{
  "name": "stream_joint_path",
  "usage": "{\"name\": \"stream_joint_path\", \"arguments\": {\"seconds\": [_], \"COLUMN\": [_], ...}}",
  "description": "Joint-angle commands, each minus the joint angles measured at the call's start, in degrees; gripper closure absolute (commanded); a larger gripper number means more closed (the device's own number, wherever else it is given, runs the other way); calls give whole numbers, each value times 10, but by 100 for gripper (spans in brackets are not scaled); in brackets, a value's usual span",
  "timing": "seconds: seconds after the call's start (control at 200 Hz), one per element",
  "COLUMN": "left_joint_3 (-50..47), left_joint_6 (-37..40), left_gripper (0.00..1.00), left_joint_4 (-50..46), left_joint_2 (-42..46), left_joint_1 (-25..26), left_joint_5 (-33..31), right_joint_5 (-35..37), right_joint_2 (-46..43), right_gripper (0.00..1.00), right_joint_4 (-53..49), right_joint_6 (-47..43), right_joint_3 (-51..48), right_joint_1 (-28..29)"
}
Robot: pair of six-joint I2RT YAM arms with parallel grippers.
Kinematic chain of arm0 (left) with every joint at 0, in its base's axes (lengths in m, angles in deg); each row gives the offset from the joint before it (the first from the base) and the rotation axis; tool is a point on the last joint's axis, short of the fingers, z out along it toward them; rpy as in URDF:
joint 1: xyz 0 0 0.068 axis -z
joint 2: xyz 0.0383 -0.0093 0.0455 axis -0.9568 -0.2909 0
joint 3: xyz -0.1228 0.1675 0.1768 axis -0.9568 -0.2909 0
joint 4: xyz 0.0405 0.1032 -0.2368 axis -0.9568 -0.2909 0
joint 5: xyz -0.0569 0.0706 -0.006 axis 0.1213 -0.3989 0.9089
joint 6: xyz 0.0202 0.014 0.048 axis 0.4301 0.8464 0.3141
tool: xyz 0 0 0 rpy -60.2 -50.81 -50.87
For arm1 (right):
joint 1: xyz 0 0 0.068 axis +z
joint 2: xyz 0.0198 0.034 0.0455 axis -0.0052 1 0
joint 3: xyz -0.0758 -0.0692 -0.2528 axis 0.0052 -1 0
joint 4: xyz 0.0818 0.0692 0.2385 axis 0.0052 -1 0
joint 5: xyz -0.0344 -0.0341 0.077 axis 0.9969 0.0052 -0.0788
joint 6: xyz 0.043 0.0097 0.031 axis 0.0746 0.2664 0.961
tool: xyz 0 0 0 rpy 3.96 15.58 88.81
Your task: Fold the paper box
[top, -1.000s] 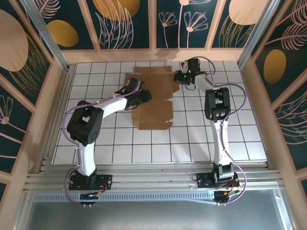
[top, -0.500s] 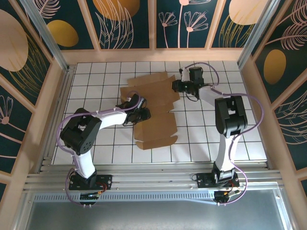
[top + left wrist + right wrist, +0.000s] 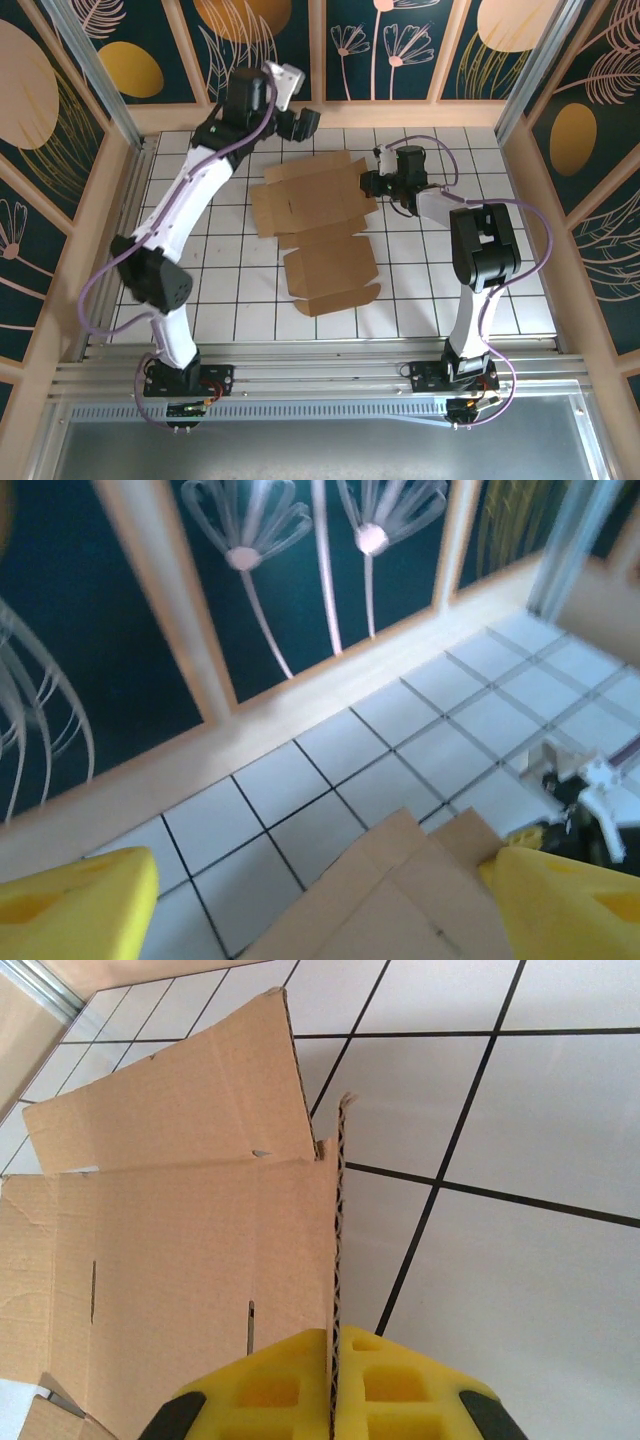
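**Top external.** Brown corrugated card: the paper box (image 3: 315, 225) lies unfolded as a flat die-cut sheet on the white-tiled table (image 3: 250, 310). It sits mid-table and slightly skewed, with its flaps spread out.
- The left gripper (image 3: 303, 122) is raised high at the far left, up by the painted wall (image 3: 350, 50) and well apart from the sheet.
- The right gripper (image 3: 368, 184) is low at the sheet's far right edge and touching it.

**Left wrist.** The camera looks down and outward toward the wall, which is dark teal with pale flower drawings and light wooden strips.
- The left pads (image 3: 75, 900) are yellow, one in each lower corner of the view. They are spread wide with nothing between them.
- Far below, a corner of the cardboard reaches in from the bottom edge over the tiles.
- The picture is somewhat blurred.

**Right wrist.**
- The right pads (image 3: 265, 1390) are yellow and pressed together on a thin flap (image 3: 340, 1260), pinching it.
- The flap stands on edge with its corrugated cut edge facing the camera. It rises from the right side of the sheet.
- The rest of the card lies flat to the left. Two small slots are visible in the panel, and a larger flap angles away at the top.
- To the right there is bare tile with black grout lines.
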Motion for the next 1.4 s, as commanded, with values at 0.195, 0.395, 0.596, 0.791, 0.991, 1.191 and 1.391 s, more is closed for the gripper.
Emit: {"name": "stream_joint_path", "arguments": {"seconds": [0.195,0.395,0.596,0.791,0.991,1.191,1.391], "left_joint_3": [161,140,126,105,95,99,125], "left_joint_6": [172,218,228,220,223,227,237], "left_gripper": [15,13,11,18,41,77,90], "left_joint_4": [-189,-220,-267,-255,-272,-289,-279], "left_joint_2": [-175,-228,-288,-302,-304,-295,-272], "left_joint_1": [-49,-72,-90,-99,-100,-100,-99], "left_joint_5": [165,212,246,249,229,229,194], "right_joint_5": [-18,-34,-18,-3,16,49,114], "right_joint_2": [-3,-14,-5,4,8,-3,-56], "right_gripper": [100,100,100,100,100,95,63], "right_joint_4": [-17,-27,-58,-66,-57,-36,-41], "right_joint_6": [-63,-77,-98,-106,-98,-70,-16], "right_joint_3": [25,25,40,45,42,36,27], "right_joint_1": [13,15,21,29,30,33,50]}}
